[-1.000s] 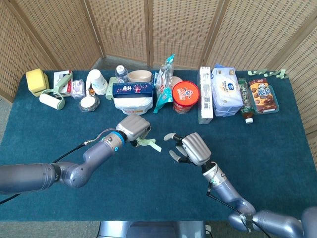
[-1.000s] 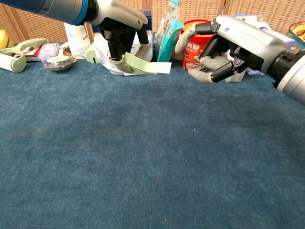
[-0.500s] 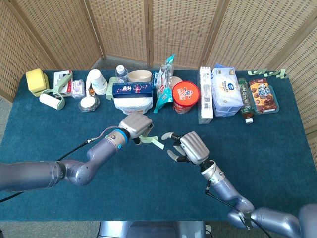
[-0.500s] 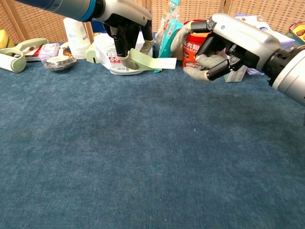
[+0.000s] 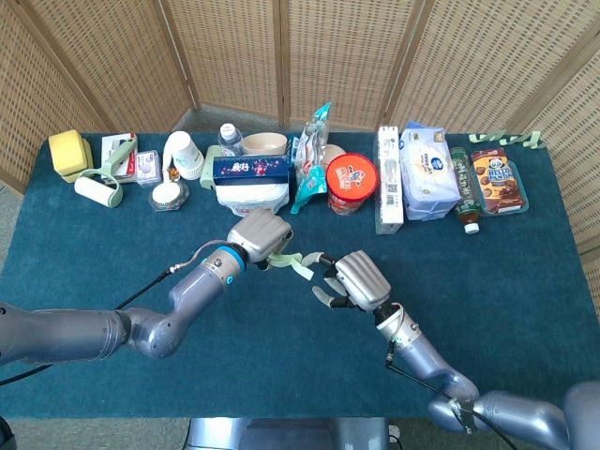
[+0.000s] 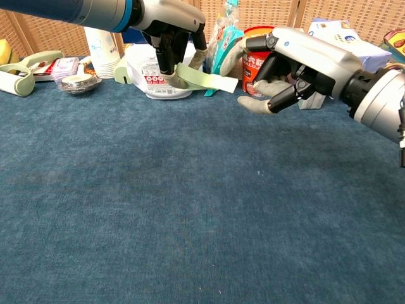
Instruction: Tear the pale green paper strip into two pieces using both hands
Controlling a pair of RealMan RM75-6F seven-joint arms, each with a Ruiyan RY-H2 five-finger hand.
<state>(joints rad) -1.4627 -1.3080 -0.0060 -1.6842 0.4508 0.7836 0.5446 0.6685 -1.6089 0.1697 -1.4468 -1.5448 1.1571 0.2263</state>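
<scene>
My left hand (image 5: 259,236) (image 6: 172,35) holds one end of the pale green paper strip (image 6: 205,78) (image 5: 294,264) above the blue tablecloth. The strip sticks out to the right, its free end close to my right hand (image 5: 354,280) (image 6: 285,71). That hand's fingers are spread and curved with nothing in them; the strip's tip is just short of its fingertips (image 6: 250,102).
A row of goods lines the back of the table (image 5: 525,253): a red tub (image 5: 351,183), a teal snack bag (image 5: 310,159), a white container (image 5: 249,194), paper cups (image 5: 184,154), a lint roller (image 5: 98,187), tissue packs (image 5: 428,171), a bottle (image 5: 464,190) and a chocolate box (image 5: 498,180).
My left hand has carried the strip to the right and slightly up. My right hand has moved left toward it, so the gap between strip end and fingertips has nearly closed.
</scene>
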